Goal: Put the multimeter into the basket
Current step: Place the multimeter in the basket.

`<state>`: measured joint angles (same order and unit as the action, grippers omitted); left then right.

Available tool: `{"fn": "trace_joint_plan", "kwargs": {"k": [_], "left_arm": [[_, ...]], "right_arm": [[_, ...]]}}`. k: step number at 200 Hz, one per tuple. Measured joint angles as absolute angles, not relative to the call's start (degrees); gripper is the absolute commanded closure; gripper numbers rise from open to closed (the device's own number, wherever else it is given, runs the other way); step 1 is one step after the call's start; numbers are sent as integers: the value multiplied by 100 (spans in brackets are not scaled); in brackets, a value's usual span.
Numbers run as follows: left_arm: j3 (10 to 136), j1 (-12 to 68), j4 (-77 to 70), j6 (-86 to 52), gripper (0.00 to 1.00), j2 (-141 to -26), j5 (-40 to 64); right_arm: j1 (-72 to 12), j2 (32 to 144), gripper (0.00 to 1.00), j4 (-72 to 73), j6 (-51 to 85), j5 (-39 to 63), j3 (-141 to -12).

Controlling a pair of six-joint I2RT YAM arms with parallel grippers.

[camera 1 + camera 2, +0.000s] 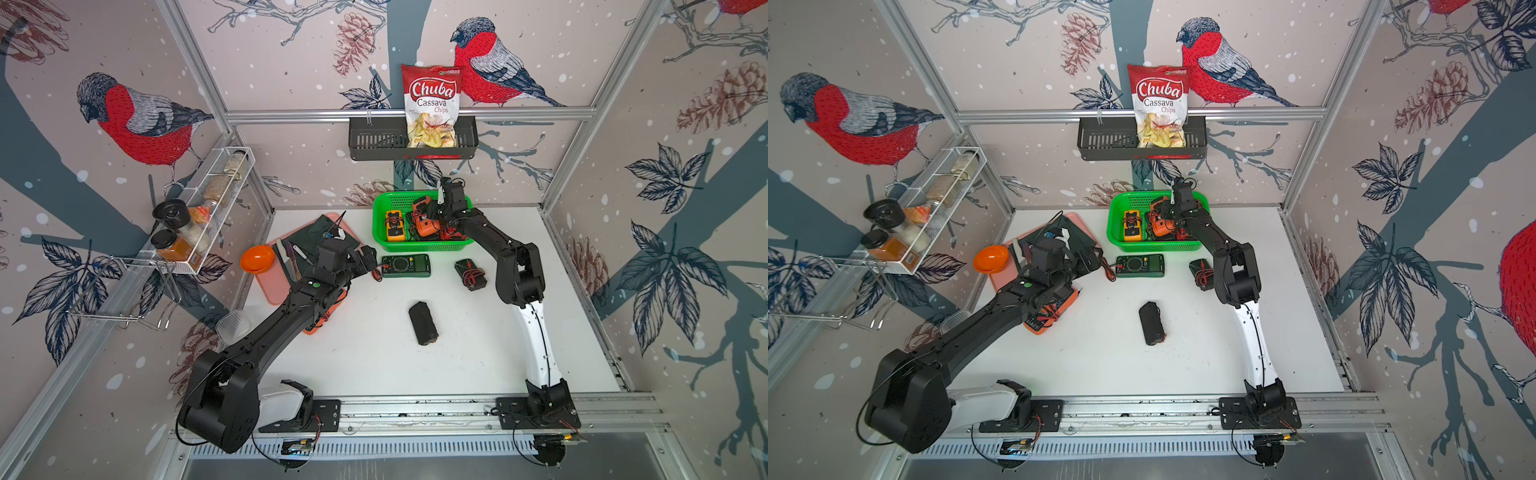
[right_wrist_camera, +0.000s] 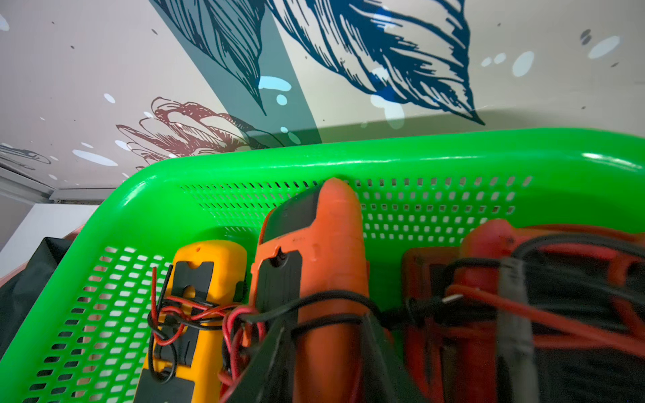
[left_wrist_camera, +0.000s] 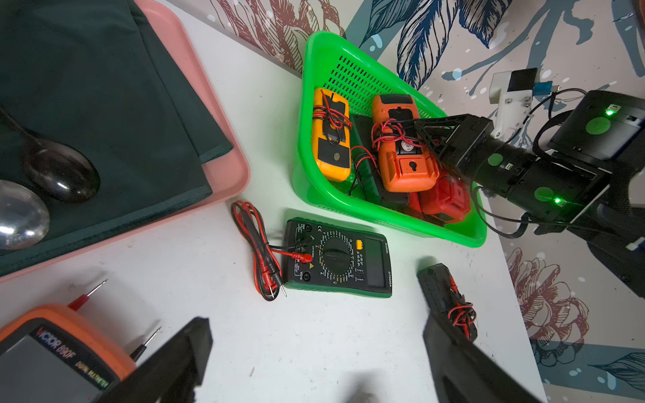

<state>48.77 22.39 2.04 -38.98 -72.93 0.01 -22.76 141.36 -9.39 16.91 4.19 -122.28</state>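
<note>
The bright green basket (image 1: 419, 248) (image 1: 1154, 248) stands at the back of the table. My right gripper (image 2: 324, 324) (image 3: 424, 129) reaches into it, shut on an orange multimeter (image 2: 328, 251) (image 3: 401, 164) (image 1: 424, 224) wrapped in red and black leads. That multimeter lies tilted on other meters inside the basket, next to a yellow one (image 2: 202, 279) (image 3: 331, 136). A dark green multimeter (image 1: 406, 266) (image 3: 338, 258) lies face up on the table just in front of the basket, its leads coiled beside it. My left gripper (image 3: 314, 331) (image 1: 370, 257) is open, near those leads, holding nothing.
A black multimeter with leads (image 1: 470, 274) and a black case (image 1: 423, 323) lie on the table. An orange multimeter (image 3: 52, 352) sits under my left arm. A pink tray (image 1: 270, 282) with cloth and spoons and an orange bowl (image 1: 257, 258) stand left. Shelves hang on the walls.
</note>
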Motion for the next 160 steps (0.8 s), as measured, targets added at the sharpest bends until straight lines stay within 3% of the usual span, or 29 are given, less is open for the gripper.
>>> {"fn": "trace_joint_plan", "kwargs": {"k": [34, 107, 160], "left_arm": [[4877, 2239, 207, -3898, 2, -7295, 1], [4877, 2228, 207, -3898, 2, -7295, 25], [4875, 2228, 215, -3896, 2, -7220, 40]], "right_arm": [[-2342, 13972, 57, -1339, 1793, 493, -12068], [-2386, 13386, 55, -1638, 1946, 775, -11568], [-2488, 12621, 43, -1640, 1916, 425, -10790]]}}
